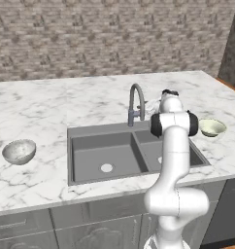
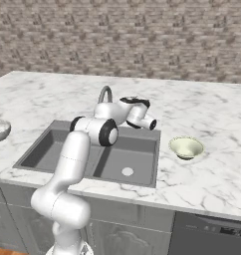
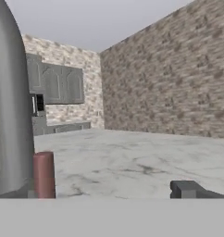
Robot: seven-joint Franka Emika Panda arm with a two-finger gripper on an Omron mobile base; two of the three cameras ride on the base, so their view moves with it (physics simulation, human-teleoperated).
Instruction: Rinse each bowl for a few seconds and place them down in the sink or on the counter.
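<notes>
The mottled grey-white bowl (image 1: 19,151) (image 2: 0,129) sits on the counter (image 1: 90,97) (image 2: 207,104) left of the sink (image 1: 92,148) (image 2: 48,147). On the counter right of the sink rests the cream-green bowl (image 1: 212,127) (image 2: 186,147). My gripper (image 2: 125,101) (image 3: 114,193) hovers above the back rim of the sink, just right of the faucet (image 1: 135,104) (image 2: 105,92), pointing level along the counter. It is open and holds nothing. In the hand view the faucet neck (image 3: 9,115) stands very close at the left, and one dark fingertip (image 3: 192,190) shows at the lower right.
A brick wall (image 1: 114,34) runs behind the counter. Each sink basin has a round drain (image 1: 106,168) (image 2: 127,172). A short reddish post (image 3: 43,176) stands beside the faucet neck in the hand view. My own arm crosses over the right basin.
</notes>
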